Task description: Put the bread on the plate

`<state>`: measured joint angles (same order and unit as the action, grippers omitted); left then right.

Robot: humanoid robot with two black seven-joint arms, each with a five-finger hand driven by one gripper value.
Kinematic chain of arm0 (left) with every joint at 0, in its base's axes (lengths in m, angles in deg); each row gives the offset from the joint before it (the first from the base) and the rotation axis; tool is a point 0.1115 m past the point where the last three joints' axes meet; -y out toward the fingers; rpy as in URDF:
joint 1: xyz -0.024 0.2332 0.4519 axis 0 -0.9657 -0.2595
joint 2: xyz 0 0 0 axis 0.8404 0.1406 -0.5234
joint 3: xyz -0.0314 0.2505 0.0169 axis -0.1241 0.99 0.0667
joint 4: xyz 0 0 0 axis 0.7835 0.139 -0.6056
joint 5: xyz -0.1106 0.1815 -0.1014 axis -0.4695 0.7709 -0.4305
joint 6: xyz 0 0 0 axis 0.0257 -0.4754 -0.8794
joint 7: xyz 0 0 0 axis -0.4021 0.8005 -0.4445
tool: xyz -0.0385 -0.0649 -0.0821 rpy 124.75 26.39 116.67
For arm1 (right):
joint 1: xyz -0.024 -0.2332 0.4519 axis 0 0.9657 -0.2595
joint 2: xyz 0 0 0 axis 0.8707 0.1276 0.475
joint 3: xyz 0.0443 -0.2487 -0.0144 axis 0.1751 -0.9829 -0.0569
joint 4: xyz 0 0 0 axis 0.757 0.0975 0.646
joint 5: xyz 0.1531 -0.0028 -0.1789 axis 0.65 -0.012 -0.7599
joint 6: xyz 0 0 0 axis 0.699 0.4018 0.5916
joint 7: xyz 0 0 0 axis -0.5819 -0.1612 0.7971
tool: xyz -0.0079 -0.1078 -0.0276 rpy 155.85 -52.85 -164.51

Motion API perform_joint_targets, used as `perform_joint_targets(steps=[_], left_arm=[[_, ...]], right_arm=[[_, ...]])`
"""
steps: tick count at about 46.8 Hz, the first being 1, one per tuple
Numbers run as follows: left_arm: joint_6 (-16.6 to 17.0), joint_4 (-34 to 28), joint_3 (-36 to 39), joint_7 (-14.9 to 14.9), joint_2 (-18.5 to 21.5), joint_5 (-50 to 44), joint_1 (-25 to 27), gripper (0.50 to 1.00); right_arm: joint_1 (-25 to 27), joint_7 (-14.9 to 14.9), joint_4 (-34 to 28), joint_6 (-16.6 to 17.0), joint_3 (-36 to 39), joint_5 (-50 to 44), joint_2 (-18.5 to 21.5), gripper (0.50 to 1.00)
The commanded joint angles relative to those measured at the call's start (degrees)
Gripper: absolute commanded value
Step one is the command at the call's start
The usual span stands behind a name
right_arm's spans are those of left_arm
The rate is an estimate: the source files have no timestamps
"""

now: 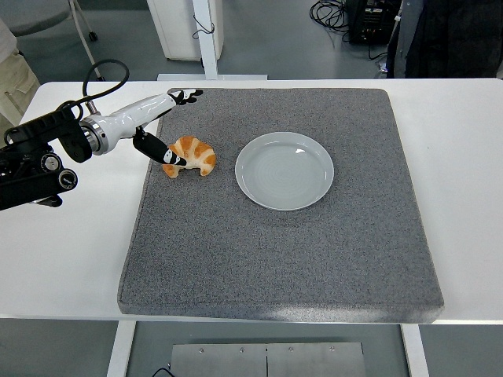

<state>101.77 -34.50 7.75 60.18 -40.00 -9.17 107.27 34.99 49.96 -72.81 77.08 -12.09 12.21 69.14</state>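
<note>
One croissant point(191, 155), golden with darker brown ridges, lying on the left part of a grey mat point(283, 236) spread over the white table point(71, 251). Just to its right, apart from it, a pale round plate point(284, 170), bare, also on the mat. Left hand point(153, 126) reaching in low from the left edge on a black arm with a white forearm shell. Fingers point(186, 94) stretched out flat toward the mat's far left corner, well clear of the bread. Thumb point(161, 151) angled down and forward, its dark tip touching or almost touching the croissant's left end; cannot tell which. Spread wide, gripping nothing. Bread not lifted, resting on the mat beside the plate, not on it. At the top right, past the table's far edge, part of a person in dark clothing point(448, 35).
</note>
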Motion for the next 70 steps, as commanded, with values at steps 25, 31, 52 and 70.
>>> perform_joint_targets(steps=[25, 31, 52, 70], left_arm=[[2.6, 6.8, 0.1, -0.1, -3.9, 8.1, -4.0, 0.974], [2.6, 8.0, 0.1, -0.2, -4.2, 8.4, -4.6, 0.974], [2.8, 14.4, -0.3, -1.0, -10.2, 8.3, -6.6, 0.974], [2.9, 20.4, -0.6, -4.7, -14.6, 7.7, -7.7, 0.971]], right_arm=[[0.0, 0.0, 0.0, 0.0, 0.0, 0.0, 0.0, 1.000], [0.0, 0.0, 0.0, 0.0, 0.0, 0.0, 0.0, 1.000], [0.0, 0.0, 0.0, 0.0, 0.0, 0.0, 0.0, 1.000], [0.0, 0.0, 0.0, 0.0, 0.0, 0.0, 0.0, 1.000]])
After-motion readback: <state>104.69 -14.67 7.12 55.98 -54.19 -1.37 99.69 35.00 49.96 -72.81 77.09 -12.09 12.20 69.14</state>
